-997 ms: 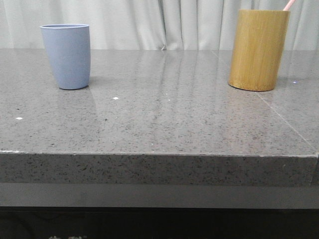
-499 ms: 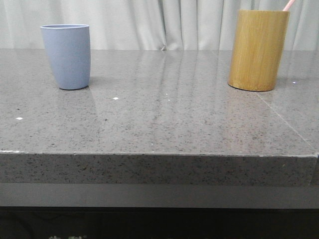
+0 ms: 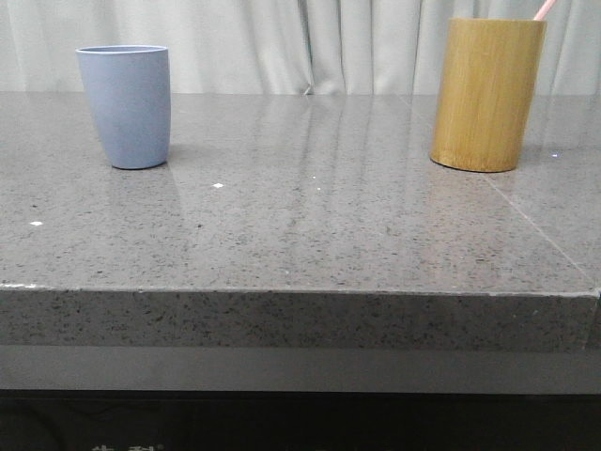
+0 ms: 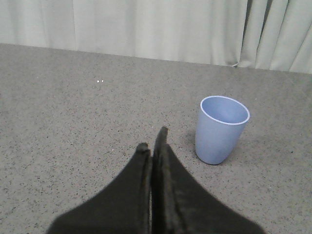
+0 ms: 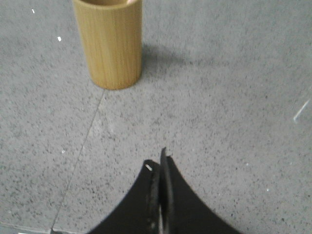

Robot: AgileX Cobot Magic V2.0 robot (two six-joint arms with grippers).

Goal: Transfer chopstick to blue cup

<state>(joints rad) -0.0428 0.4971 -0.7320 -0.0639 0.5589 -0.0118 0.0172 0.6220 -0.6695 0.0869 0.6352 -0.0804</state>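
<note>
Chopstick: pink tip showing above rim of bamboo holder, far right on counter.
Blue cup: standing upright, far left, well apart from holder.
Left tool: fingers pressed together, holding nothing, hovering near blue cup.
Right tool: likewise closed and empty, facing holder.
Step advice: right tool needing to widen, rise above holder, pinch stick near tip, lift straight up.
Versus earlier frames: nothing appearing changed.
</note>
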